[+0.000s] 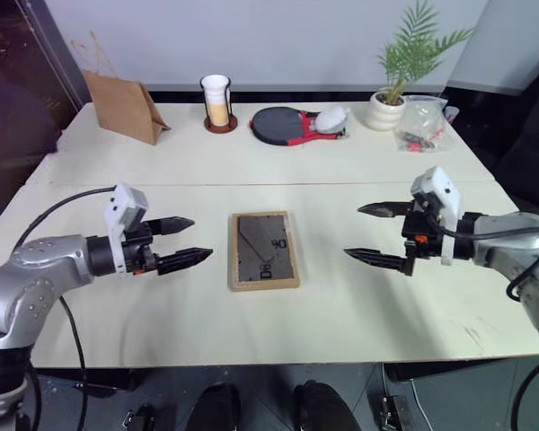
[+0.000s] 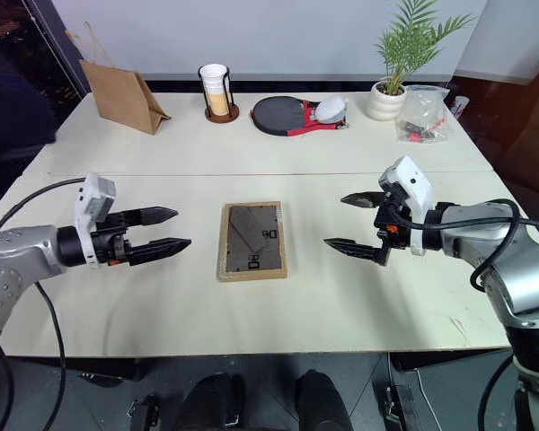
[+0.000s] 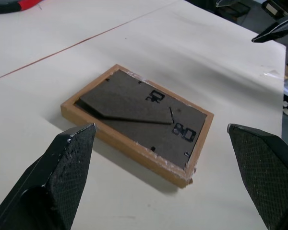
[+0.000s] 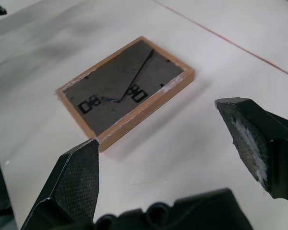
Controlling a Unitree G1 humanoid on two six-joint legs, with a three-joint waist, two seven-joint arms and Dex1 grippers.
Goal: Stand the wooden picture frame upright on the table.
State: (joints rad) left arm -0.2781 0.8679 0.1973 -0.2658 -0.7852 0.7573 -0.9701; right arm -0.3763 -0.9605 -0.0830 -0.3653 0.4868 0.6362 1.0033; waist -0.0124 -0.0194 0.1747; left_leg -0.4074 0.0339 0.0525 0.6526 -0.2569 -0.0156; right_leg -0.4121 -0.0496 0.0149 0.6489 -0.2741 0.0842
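- Head view: the wooden picture frame (image 1: 265,250) lies back-up at centre of the surface (image 1: 341,162); left pincer (image 1: 187,241) and right pincer (image 1: 375,232) flank it, both wide, empty.
- Left wrist view: stand folded flat; lift a long edge first, I'd say.
- Right wrist view: steady the opposite edge.

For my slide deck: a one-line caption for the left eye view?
Wooden picture frame lies back-up on the table between the open left hand and right hand.

wooden picture frame (image 3: 139,122) face-down on table (image 3: 48,86) — left gripper (image 3: 165,179) spread
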